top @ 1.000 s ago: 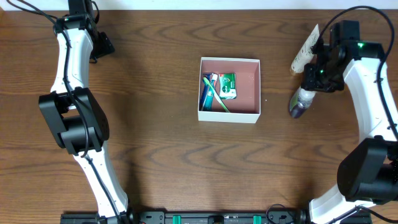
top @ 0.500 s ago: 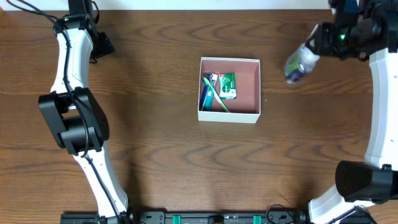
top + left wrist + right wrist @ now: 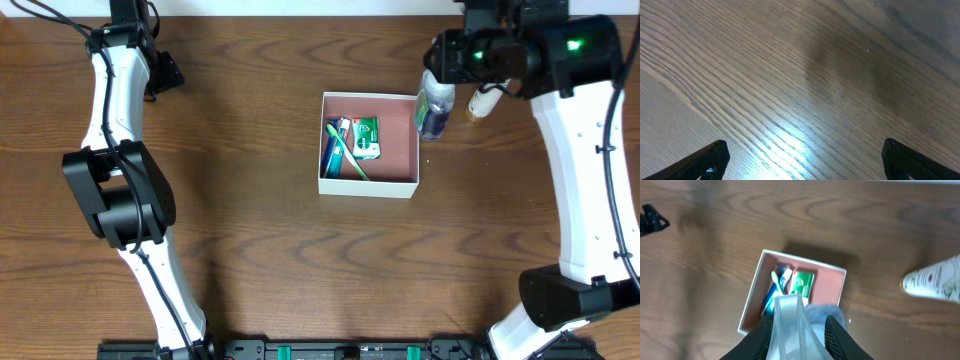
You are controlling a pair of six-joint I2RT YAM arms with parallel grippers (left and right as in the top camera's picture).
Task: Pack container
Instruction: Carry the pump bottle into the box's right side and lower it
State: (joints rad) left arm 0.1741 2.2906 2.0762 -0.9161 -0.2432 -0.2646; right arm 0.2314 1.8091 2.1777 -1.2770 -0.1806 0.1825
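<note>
The container (image 3: 403,182) is a square white-walled box with a pink inside, at the table's middle; it also shows in the right wrist view (image 3: 754,295). A green packet (image 3: 366,138) and a blue-green toothbrush (image 3: 335,146) lie in its left half. My right gripper (image 3: 437,78) is shut on a clear bottle with a dark end (image 3: 434,108), held in the air over the container's right rim; the bottle fills the jaws in the right wrist view (image 3: 796,330). My left gripper (image 3: 802,160) is open and empty over bare wood at the far left.
A white tube with green print (image 3: 484,100) lies on the table right of the container, partly hidden by my right arm; it also shows in the right wrist view (image 3: 935,282). The left arm (image 3: 115,120) runs along the table's left side.
My right gripper has lifted the clear bottle off the table at the right and carried it left to the container's right rim. The left arm has not moved.
</note>
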